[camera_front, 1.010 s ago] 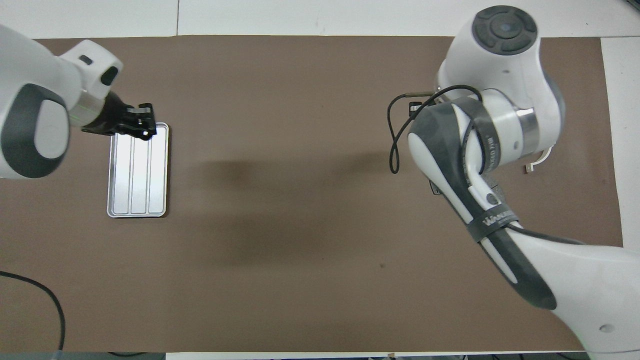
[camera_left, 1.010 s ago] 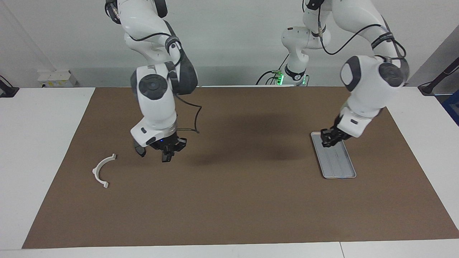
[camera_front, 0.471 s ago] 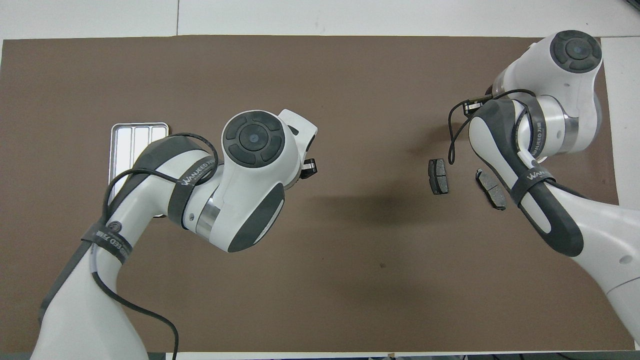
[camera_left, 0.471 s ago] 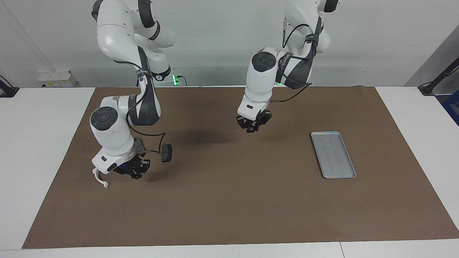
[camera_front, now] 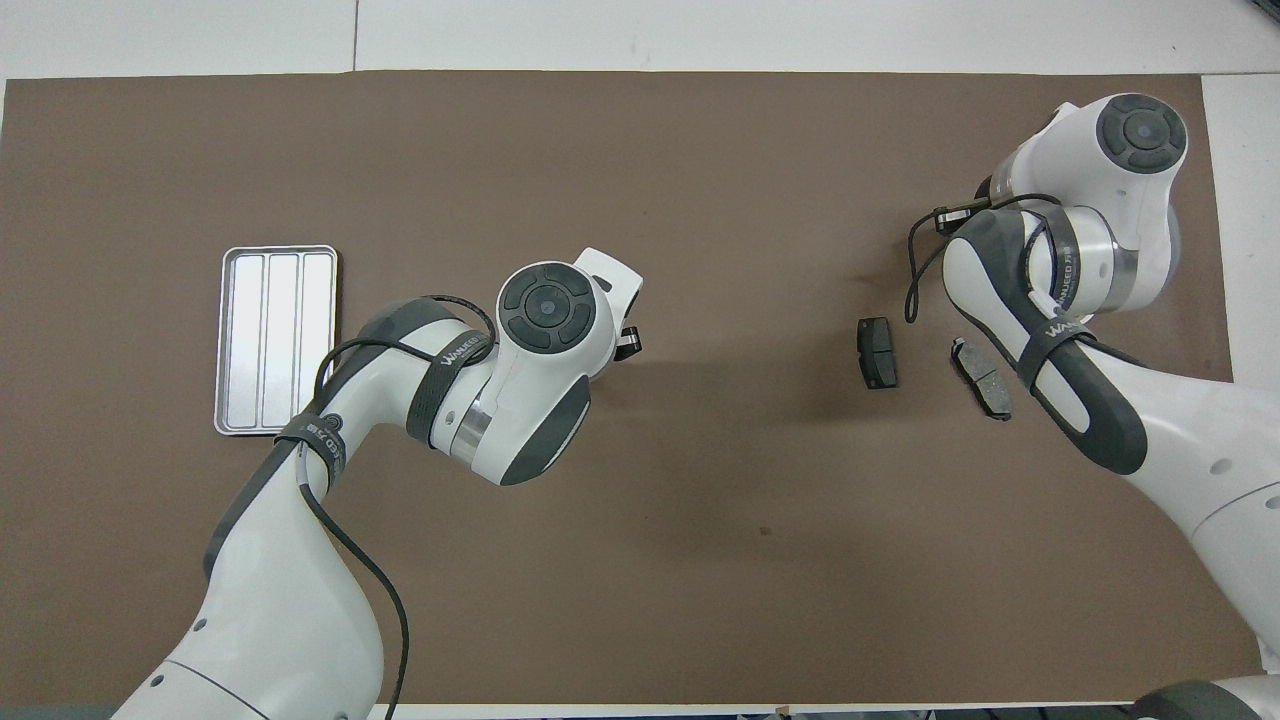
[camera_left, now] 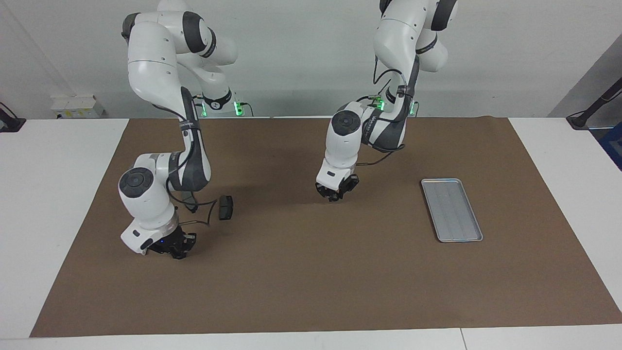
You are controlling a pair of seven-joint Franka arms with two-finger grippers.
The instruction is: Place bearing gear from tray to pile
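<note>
Showing only a bare ribbed floor: the tray (camera_left: 452, 210), a flat silver-grey metal rectangle with rounded corners and a raised rim, lying on the brown mat (camera_left: 311, 282) toward the left arm's end of the desk (camera_left: 63, 194).

Lying flat toward the right arm's end, as the pile: one dark grey pad (camera_front: 877, 352), and beside it a second pad (camera_front: 981, 377).

Hanging over the mat's middle: the left end effector (camera_left: 335, 191), grip impossible to tell.

Hovering low beside the pile: the right end effector (camera_left: 174, 245), fingertips slightly apart.

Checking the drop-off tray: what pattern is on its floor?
The tray is plain silver-grey with lengthwise ribs; clearest in the overhead view.
</note>
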